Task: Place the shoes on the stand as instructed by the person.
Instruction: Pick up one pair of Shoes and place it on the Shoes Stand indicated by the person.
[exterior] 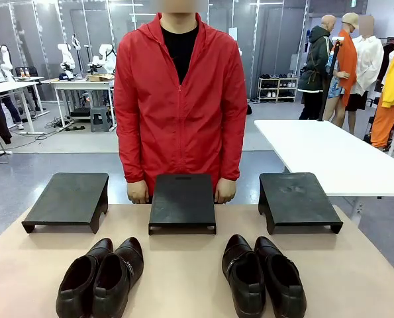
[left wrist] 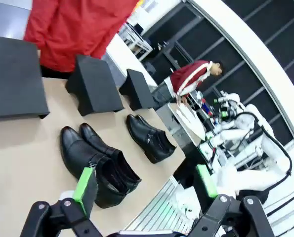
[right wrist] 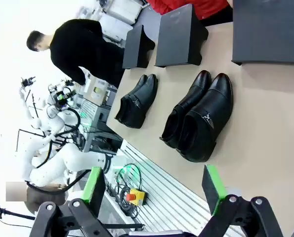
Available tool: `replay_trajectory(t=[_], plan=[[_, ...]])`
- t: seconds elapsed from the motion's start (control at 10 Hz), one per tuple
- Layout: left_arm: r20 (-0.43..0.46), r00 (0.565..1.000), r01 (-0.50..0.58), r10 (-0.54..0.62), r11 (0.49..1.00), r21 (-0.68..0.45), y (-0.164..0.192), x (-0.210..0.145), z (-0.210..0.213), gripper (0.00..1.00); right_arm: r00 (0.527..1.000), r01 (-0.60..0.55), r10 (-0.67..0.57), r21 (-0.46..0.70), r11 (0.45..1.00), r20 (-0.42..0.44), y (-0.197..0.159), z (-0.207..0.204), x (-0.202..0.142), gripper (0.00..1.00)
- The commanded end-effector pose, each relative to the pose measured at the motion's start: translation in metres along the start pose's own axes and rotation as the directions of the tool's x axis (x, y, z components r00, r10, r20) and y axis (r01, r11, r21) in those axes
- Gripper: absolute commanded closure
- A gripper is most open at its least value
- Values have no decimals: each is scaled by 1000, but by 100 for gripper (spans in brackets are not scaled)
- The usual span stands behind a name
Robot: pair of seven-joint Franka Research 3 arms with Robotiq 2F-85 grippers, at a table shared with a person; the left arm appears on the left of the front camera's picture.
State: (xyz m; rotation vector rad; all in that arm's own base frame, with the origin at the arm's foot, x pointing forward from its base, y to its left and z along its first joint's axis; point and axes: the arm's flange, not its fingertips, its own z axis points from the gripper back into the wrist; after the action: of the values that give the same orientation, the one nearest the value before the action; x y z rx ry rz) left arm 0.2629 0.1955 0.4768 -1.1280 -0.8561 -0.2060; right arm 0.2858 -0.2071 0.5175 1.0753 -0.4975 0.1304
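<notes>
Two pairs of glossy black shoes stand on the tan table [exterior: 183,265], toes toward the person: the left pair [exterior: 100,275] and the right pair [exterior: 263,275]. Beyond them sit three low black stands: left [exterior: 64,199], middle [exterior: 182,202], right [exterior: 296,199]. The person [exterior: 180,99] in a red jacket stands behind the middle stand, a hand [exterior: 138,192] resting at each side of it. My left gripper [left wrist: 146,183] is open and in the air near the table's near edge, short of the left pair [left wrist: 100,165]. My right gripper [right wrist: 152,190] is open too, short of the right pair [right wrist: 201,118].
A white table [exterior: 329,152] stands at the back right, with clothed mannequins beyond it. Below the near table edge are a ribbed metal frame [right wrist: 156,182] and a yellow box with a red button [right wrist: 132,196]. Bare tabletop lies between the two pairs.
</notes>
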Motion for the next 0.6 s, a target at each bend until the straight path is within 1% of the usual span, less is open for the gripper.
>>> replay_trajectory(t=[0.0,0.1,0.2,0.3,0.5], plan=[[31,1000,-5,4,999,33,-11,-11,-3,0,999,11,-13,60,998,33,-23,9,-2,0],[36,999,-19,17,999,49,-13,-10,-3,0,998,21,-24,56,998,50,-29,12,-7,0],[47,999,-23,20,997,69,-14,-7,-7,0,996,2,-7,52,999,84,-32,12,-7,0],[41,999,-34,33,999,41,1,-4,13,0,998,35,-36,41,999,43,-27,12,-11,0],[41,999,-34,33,999,41,1,-4,13,0,998,35,-36,41,999,43,-27,12,-11,0]])
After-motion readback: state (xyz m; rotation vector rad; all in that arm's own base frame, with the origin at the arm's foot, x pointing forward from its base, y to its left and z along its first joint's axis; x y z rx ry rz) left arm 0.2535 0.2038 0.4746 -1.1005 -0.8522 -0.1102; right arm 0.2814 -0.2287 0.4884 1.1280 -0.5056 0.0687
